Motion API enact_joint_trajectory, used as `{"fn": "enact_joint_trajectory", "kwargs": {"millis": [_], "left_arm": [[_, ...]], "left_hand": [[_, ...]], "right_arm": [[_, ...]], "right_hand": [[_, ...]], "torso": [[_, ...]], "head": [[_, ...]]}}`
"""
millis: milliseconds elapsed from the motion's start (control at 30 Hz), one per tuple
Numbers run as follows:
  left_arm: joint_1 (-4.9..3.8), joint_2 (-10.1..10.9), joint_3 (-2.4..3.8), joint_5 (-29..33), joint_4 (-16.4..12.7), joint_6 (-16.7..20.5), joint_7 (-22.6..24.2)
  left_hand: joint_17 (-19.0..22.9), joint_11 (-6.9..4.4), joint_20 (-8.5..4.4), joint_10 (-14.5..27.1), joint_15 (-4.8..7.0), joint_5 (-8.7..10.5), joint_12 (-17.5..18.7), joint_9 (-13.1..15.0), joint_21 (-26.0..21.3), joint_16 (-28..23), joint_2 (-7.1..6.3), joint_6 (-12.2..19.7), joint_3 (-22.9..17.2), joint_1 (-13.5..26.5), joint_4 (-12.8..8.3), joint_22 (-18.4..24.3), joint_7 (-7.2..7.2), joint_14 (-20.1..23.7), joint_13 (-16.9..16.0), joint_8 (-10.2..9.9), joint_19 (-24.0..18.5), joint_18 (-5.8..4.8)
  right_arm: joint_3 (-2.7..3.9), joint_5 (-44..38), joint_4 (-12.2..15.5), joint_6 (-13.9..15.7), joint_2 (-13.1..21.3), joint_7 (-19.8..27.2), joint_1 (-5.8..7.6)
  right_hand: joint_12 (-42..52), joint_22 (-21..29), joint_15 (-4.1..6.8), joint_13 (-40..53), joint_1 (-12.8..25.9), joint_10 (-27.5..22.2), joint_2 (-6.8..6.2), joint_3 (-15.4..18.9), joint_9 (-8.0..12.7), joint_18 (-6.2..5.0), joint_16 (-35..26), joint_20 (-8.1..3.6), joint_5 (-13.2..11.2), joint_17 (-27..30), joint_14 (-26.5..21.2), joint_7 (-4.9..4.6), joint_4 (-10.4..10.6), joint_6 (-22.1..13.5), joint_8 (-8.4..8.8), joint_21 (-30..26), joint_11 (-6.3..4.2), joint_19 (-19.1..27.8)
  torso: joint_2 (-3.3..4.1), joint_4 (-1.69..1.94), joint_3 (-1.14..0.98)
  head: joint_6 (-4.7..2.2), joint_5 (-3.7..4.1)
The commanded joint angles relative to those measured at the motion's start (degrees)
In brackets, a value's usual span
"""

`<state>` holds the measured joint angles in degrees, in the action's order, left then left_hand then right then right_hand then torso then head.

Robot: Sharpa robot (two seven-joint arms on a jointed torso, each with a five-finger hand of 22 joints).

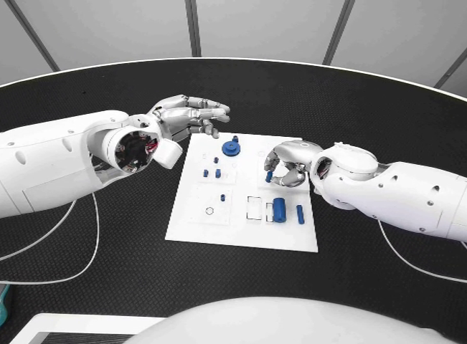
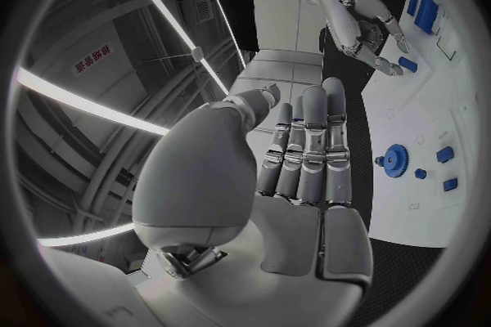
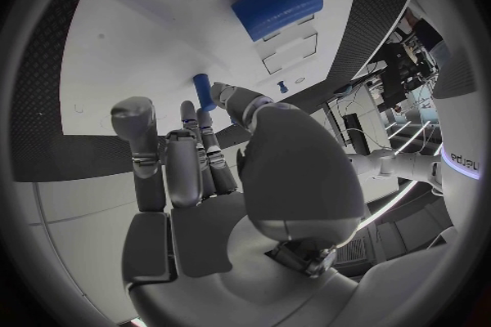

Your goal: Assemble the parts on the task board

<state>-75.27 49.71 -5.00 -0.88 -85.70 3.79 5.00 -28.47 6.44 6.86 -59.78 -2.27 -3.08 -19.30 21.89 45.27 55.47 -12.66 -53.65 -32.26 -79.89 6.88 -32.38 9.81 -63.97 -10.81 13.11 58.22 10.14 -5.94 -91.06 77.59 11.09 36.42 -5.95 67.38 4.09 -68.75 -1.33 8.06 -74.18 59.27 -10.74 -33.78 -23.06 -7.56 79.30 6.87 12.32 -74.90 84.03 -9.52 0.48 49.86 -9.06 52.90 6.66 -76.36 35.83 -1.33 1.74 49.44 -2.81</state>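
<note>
Task board [image 1: 244, 236], the flat white rectangular plate, sat in the middle of the round black table [image 1: 109, 287] with small blue plastic parts scattered over it. A blue gear-shaped knob [image 1: 231, 148] stood near the board's far edge, a few tiny blue pegs [image 1: 218, 173] were lined up toward its left edge, and a fat blue cylinder [image 1: 280, 209] lay beside a thinner blue bar [image 1: 300, 214] close to the right edge.

The silver right hand [image 1: 287, 165] was over the board's right side with its fingers curled in around a slim blue pin [image 1: 270, 175]. From the right wrist view it looked like the thumb and a fingertip were pinching that pin [image 3: 204, 91], though I couldn't be fully sure of the contact. The pin stood roughly upright above the board.

The silver left hand [image 1: 189, 115] hovered off the board's far left corner, fingers loosely bent and apart, holding nothing.
</note>
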Motion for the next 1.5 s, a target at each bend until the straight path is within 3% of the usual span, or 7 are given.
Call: {"fn": "enact_joint_trajectory", "kwargs": {"millis": [33,733,1100,1300,1500], "left_arm": [[0.00,0.01,0.00,0.00,-0.01,0.01,-0.01],[0.00,0.19,0.00,0.00,-0.28,0.05,-0.08],[-0.01,0.35,0.00,0.00,-0.45,0.12,-0.10],[-0.01,0.45,0.00,0.00,-0.51,0.21,-0.13],[-0.01,0.55,0.00,0.00,-0.61,0.25,-0.14]], "left_hand": [[-0.05,-0.04,0.43,0.24,0.14,0.28,-0.15,0.09,-0.31,-0.08,0.47,-0.01,0.29,0.19,-0.01,0.09,0.43,0.37,-0.07,0.25,0.00,0.37],[-0.05,-0.04,0.43,0.24,0.14,0.28,-0.15,0.09,-0.31,-0.08,0.47,-0.01,0.29,0.19,-0.01,0.09,0.43,0.37,-0.07,0.25,0.00,0.37],[-0.05,-0.04,0.43,0.24,0.14,0.28,-0.15,0.09,-0.31,-0.08,0.47,-0.01,0.29,0.19,-0.01,0.09,0.43,0.37,-0.07,0.25,0.00,0.37],[-0.05,-0.04,0.43,0.24,0.14,0.28,-0.15,0.09,-0.31,-0.08,0.47,-0.01,0.29,0.19,-0.01,0.09,0.43,0.37,-0.07,0.25,0.00,0.37],[-0.05,-0.04,0.43,0.24,0.14,0.28,-0.15,0.09,-0.31,-0.08,0.47,-0.01,0.29,0.19,-0.01,0.09,0.43,0.37,-0.07,0.25,0.00,0.37]], "right_arm": [[0.00,-0.02,-0.18,-0.16,-0.24,0.05,0.00],[-0.03,-0.04,-1.23,-0.60,-1.48,0.32,-0.07],[-0.04,-0.04,-1.87,-0.96,-1.83,0.08,-0.18],[-0.05,-0.04,-1.85,-0.89,-1.69,-0.29,-0.19],[-0.05,-0.04,-1.17,0.67,-1.11,-0.19,-0.19]], "right_hand": [[0.44,-0.05,-0.11,-0.09,-0.39,0.20,0.13,-0.24,-0.12,0.40,-0.03,0.12,-0.15,-0.07,2.61,-0.04,0.01,0.73,-0.47,-0.12,-0.17,0.17],[3.97,-1.11,1.16,1.26,-1.13,7.08,1.78,-0.48,-1.45,0.62,0.59,-0.91,-0.36,-0.46,2.80,0.81,0.21,4.98,-2.58,1.03,-1.77,-0.74],[4.43,-1.36,1.46,1.72,-1.52,7.98,2.35,-0.27,-1.91,0.68,0.73,-1.20,-0.35,-0.56,2.85,1.11,0.01,6.19,-3.26,1.26,-2.14,-0.91],[4.88,-1.63,1.73,2.21,-2.57,8.83,3.32,-0.41,-2.36,0.73,0.82,-1.48,-0.18,-0.61,2.88,1.25,-0.67,7.07,-3.84,1.47,-2.43,-1.05],[5.14,-1.86,1.85,2.49,-3.01,9.30,3.65,-0.40,-2.59,0.77,0.81,-1.61,-0.16,-0.57,2.88,1.29,-1.05,7.46,-4.13,1.71,-2.56,-1.16]], "torso": [[0.07,0.00,0.02],[0.14,0.01,-0.01],[0.07,0.01,0.02],[0.01,0.00,0.02],[-0.03,-0.05,0.01]], "head": [[-0.05,0.07],[0.35,0.02],[0.56,-0.03],[0.56,-0.02],[0.56,-0.09]]}}
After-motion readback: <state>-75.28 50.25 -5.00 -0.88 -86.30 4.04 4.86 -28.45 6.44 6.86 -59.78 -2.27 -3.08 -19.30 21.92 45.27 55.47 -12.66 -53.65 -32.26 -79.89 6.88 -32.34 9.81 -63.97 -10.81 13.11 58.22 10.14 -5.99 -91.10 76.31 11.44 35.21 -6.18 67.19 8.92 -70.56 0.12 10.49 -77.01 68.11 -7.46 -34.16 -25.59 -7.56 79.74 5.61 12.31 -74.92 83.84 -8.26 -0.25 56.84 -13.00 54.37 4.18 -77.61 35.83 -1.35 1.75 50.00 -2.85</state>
